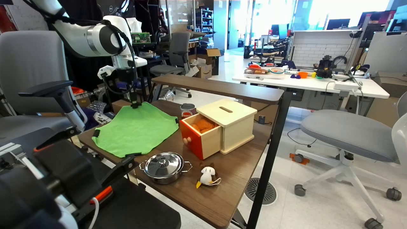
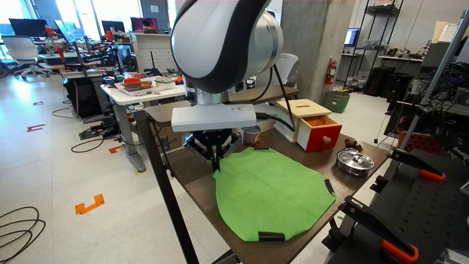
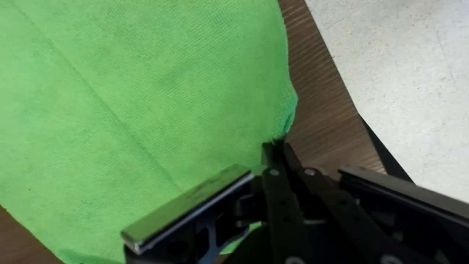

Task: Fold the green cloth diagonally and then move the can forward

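The jaws are nipped together on a corner of the cloth [image 2: 274, 190], which spreads, faintly creased, away from them over the bench [image 1: 233, 178]; so small a bite may slip under a hard pull, the fabric looking soft and finely textured. The can [image 2: 251, 137], a rigid-looking cylinder, stands near the jaws, so a wide sweep might topple it.

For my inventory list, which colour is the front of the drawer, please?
Red; the drawer front shows best in an exterior view.
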Motion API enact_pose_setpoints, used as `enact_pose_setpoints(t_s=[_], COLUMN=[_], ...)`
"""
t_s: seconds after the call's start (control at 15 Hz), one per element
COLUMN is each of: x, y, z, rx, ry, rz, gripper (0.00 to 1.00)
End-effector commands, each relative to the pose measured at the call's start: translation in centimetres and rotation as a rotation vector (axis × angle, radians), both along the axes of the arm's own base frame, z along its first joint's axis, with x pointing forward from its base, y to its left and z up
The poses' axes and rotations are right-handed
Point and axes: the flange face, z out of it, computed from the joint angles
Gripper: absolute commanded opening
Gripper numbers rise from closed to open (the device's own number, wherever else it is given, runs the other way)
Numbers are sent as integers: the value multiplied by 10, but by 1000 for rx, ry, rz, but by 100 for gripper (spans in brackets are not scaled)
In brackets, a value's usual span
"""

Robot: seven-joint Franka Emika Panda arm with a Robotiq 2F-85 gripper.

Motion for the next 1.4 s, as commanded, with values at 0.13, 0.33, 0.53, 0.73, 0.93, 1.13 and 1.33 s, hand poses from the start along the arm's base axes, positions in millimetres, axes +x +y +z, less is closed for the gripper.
enact_pose_setpoints(t_s=[0.13,0.33,0.53,0.73,0.93,1.13,1.33], x=[-41,-68,-95,-112,-118,-120,-119], y=[-37,-56,-75,-95,-109,-114,-115], z=[29,31,29,19,7,3,6], rx=[-64,-72,-77,-80,-85,-92,-98], ry=[5,22,32,45,63,73,68], rz=[-18,-22,-22,-39,-49,-55,-57], gripper=[1,1,1,1,29,44,65])
